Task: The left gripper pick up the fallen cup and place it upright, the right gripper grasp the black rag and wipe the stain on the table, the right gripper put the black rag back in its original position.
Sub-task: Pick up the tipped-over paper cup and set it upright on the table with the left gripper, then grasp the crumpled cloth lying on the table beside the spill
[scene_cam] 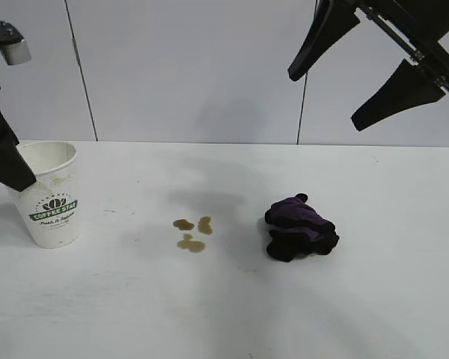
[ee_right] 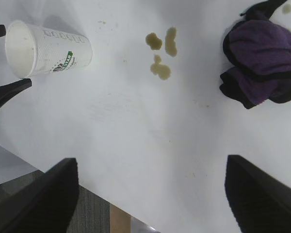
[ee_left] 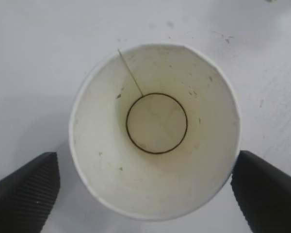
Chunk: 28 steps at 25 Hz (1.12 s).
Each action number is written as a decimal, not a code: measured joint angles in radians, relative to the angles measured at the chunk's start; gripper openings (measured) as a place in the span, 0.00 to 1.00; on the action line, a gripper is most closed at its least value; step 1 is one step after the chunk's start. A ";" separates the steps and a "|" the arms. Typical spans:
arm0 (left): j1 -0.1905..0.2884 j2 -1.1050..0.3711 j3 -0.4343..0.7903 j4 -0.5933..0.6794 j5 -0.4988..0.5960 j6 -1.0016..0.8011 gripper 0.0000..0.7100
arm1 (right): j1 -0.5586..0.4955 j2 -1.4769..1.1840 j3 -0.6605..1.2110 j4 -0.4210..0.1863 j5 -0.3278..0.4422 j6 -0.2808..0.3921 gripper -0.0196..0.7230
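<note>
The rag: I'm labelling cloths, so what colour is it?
The rag is purple with black edges, clearest in the right wrist view.

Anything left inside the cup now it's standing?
The cup looks empty: bare pale walls with small specks and a dark ring round its base. Nothing covers the interior in the left wrist view.

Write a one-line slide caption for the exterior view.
Upright cup between open left pincer fingers; stain and purple rag wait below raised right pincer.

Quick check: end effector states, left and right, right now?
Left end effector: open, fingers either side of the upright cup, not gripping.
Right end effector: open, empty, above the purple rag.
</note>
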 joint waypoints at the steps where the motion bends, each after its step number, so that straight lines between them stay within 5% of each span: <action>1: 0.000 0.000 0.000 0.005 0.004 -0.003 0.98 | 0.000 0.000 0.000 0.000 0.000 0.000 0.79; 6: 0.000 0.000 0.000 0.039 0.039 -0.028 0.98 | 0.000 0.000 0.000 0.000 0.000 0.000 0.79; 11: -0.001 0.000 0.000 0.226 0.084 -0.180 0.98 | 0.000 0.000 0.000 0.000 0.000 0.000 0.79; 19: 0.016 -0.025 -0.090 0.636 0.155 -0.820 0.98 | 0.000 0.000 0.000 0.000 0.000 -0.003 0.79; 23: 0.055 -0.143 -0.176 0.662 0.123 -0.960 0.98 | 0.000 0.000 0.000 0.000 0.000 -0.008 0.79; 28: 0.110 -0.387 -0.198 0.522 -0.072 -0.952 0.98 | 0.000 0.000 0.000 0.000 0.000 -0.035 0.79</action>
